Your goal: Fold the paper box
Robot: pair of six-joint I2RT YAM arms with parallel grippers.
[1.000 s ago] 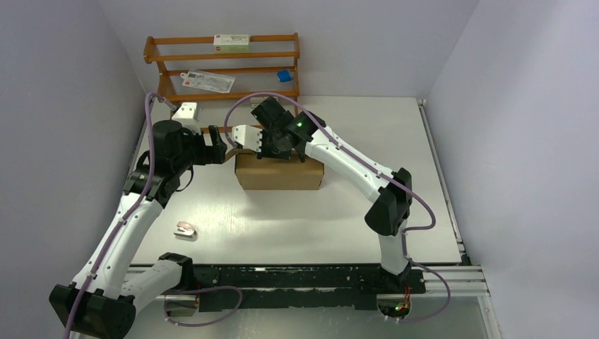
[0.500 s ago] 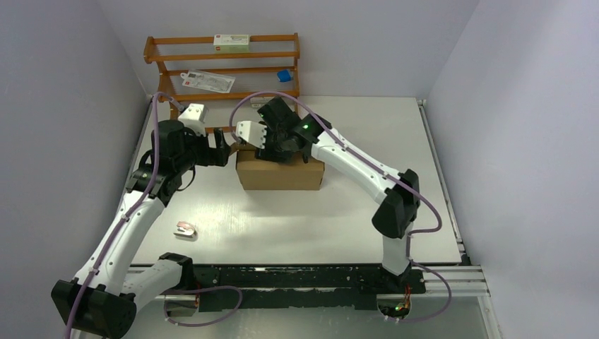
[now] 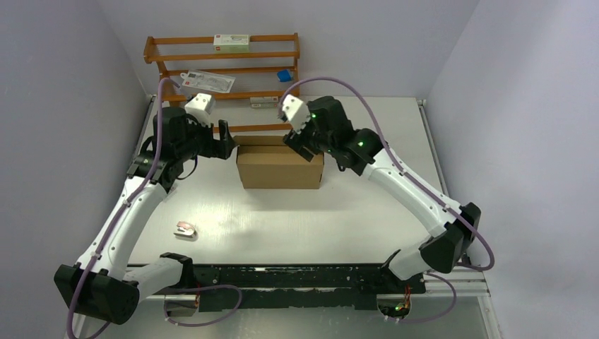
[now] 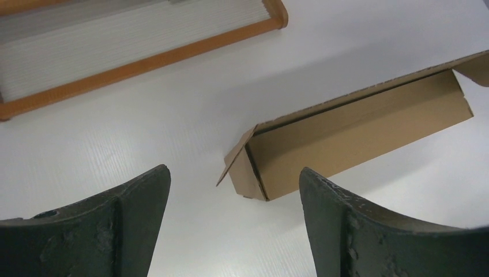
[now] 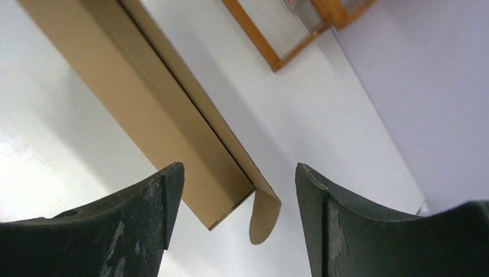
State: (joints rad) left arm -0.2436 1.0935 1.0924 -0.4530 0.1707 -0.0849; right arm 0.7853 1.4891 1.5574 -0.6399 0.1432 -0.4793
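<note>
Paper box (image 3: 280, 173) on table (image 3: 353, 212); wooden rack (image 3: 272, 37) behind.

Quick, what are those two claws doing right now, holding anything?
Left gripper: open, holding nothing, near the left end of the paper box.
Right gripper: open, holding nothing, near its right end.

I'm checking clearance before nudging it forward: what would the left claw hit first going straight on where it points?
Most likely the paper box, at its loose end flap, which lies ahead of the open left claw. Depth is unclear, so the table just before it could come first.
</note>
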